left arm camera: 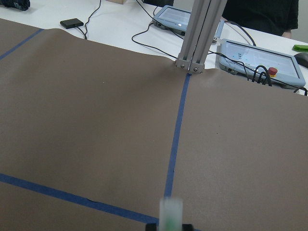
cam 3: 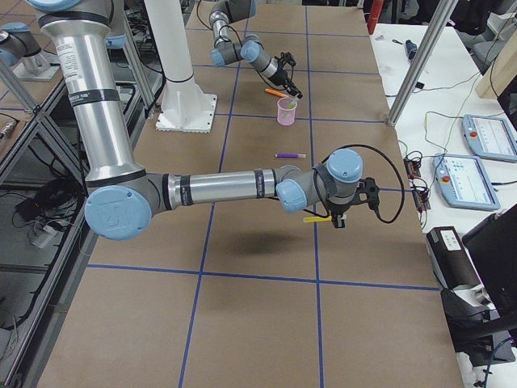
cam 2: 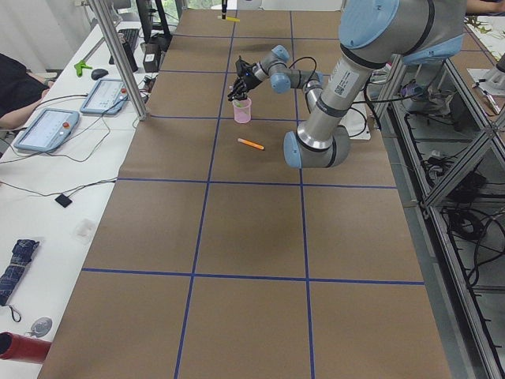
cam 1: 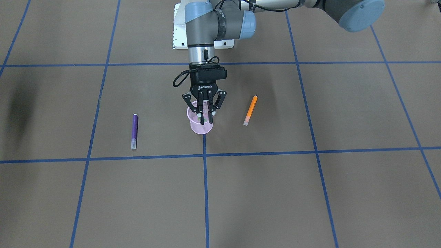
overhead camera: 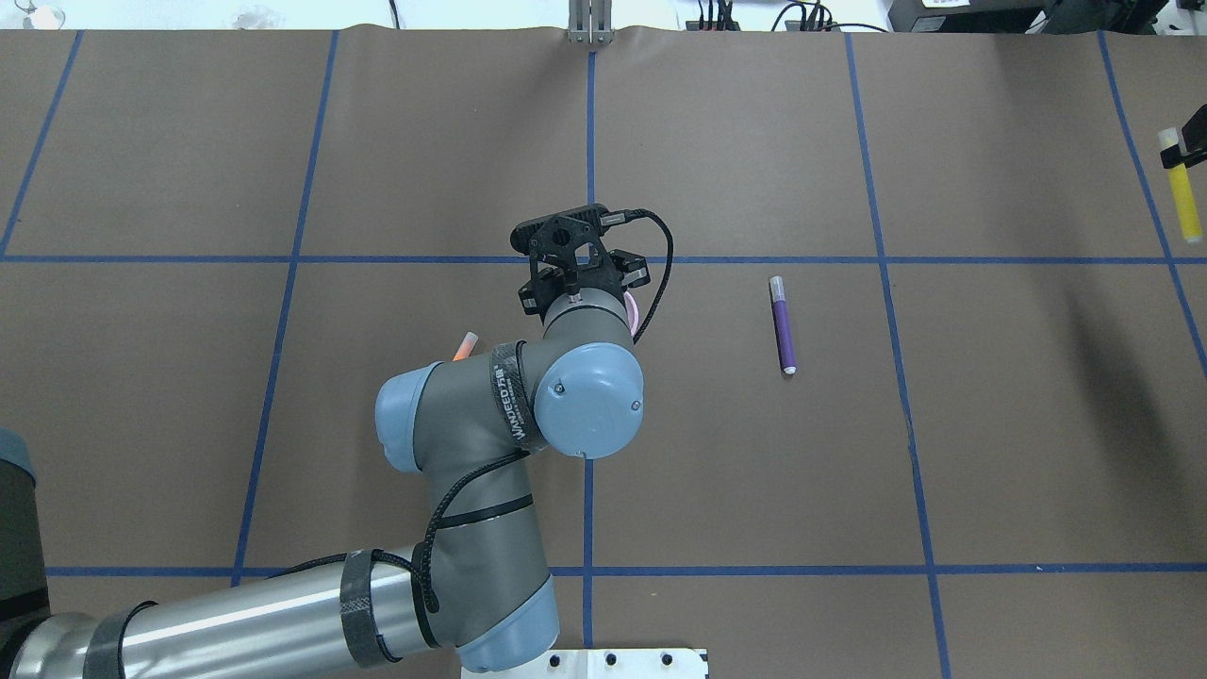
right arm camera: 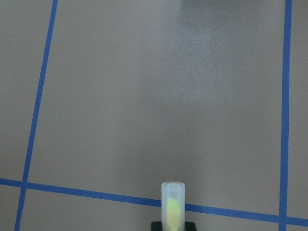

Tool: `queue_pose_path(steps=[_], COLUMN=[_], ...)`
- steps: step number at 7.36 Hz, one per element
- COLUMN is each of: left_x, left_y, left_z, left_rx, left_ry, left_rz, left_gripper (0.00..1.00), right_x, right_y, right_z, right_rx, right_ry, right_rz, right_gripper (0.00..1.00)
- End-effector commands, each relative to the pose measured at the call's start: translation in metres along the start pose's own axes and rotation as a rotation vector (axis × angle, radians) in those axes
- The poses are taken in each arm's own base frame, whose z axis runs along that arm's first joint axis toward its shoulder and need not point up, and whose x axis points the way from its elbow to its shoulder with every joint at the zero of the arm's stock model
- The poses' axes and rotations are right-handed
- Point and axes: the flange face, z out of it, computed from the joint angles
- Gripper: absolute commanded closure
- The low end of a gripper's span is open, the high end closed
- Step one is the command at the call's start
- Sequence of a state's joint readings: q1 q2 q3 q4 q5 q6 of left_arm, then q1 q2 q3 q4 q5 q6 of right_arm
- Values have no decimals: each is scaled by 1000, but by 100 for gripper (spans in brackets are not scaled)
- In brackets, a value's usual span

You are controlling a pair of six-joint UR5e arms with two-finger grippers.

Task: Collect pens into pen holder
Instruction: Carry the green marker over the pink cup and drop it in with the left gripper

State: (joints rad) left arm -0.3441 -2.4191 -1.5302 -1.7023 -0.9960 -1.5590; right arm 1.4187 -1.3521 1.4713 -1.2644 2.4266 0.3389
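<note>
I've got the left tool (cam 1: pixel 206 122) slanting down right over the mouth of the pink pen holder (cam 1: pixel 202 129), near the middle of the worktop (cam 1: pixel 310 193). Its fingers (cam 1: pixel 201 112) are drawn in narrow but just opening to let go of the green pen (left arm camera: pixel 171 214). On the left wrist camera the whitish cap and a streak of green sit squarely between the fingertips. From the front I only catch a hint of green between them, just at the rim. The side views put the fingertips just above the holder, and I can't tell whether the pen's end is already inside. The holder stands upright on the blue tape line (cam 1: pixel 205 193) that runs toward the operators. Two pens lie flat on the paper, one either side of it. The orange pen (cam 1: pixel 250 110) is on the robot's left, near the holder but apart from it, slightly slanted, with its cap toward the operators. The purple pen (cam 1: pixel 134 130) is on the robot's right, a bit farther out, also cap toward the operators. Over at the right end, the right tool (cam 3: pixel 335 221) is up off the worktop with its shadow on the paper below, closed on the yellow pen (overhead camera: pixel 1182 203). Its wrist camera shows the pale cap and yellow barrel sticking out from the grip. That pen is well apart from the holder.
</note>
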Motion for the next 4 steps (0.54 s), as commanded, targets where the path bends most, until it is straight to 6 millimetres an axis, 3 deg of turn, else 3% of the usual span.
queue_pose_path(steps=[1,2,3,4], left_x=[6,10,1,-17], left_y=[-9,-22,-33,-48], left_z=[-21,-43,-51,-35], left_rx=[-10,-27,-62,-143], left_ry=[40,83,101,83], left_rz=[8,63,105,127], left_gripper=[0,0,1,1], right_x=[-15,-40,-68,-98], right_y=[-12,-17,-18,-13], right_z=[-8,-12,-11,-6], right_rx=[-2,4,6,1], right_ry=[0,-11,-26,-40], right_rz=[3,34,62,94], right_gripper=[100,100,100,100])
